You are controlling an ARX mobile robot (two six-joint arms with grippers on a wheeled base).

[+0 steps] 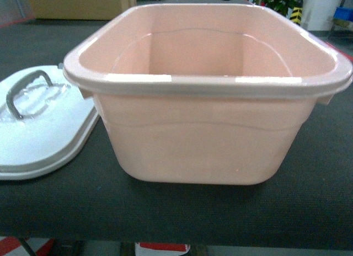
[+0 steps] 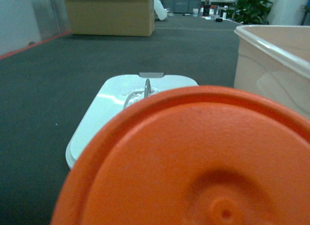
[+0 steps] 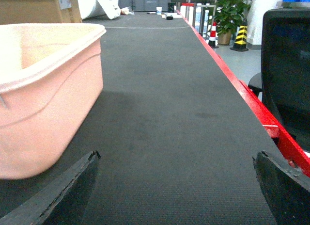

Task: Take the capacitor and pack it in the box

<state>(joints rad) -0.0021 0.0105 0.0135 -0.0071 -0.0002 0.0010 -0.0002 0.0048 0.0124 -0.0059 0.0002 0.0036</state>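
On the tabletop: I see the box (image 1: pixel 209 129) standing upright on the dark tabletop (image 1: pixel 165 212), mouth open toward me.
Lid: the white lid (image 1: pixel 38 129) with its grey handle (image 1: pixel 25 93) lies flat just left of the box, so the box is already opened.
Inside the box: what I can see of the inner walls looks bare; the floor is hidden behind the near wall, so I cannot say whether anything is packed.
Capacitor: I find none in any view.
Left wrist view: an orange round disc (image 2: pixel 203 167) fills most of it; I cannot tell what it is or how the left fingers stand.
Right fingers: the right gripper (image 3: pixel 177 186) is spread wide and holds nothing, low over bare tabletop beside the box.
Progress: I judge picking and packing both remain.
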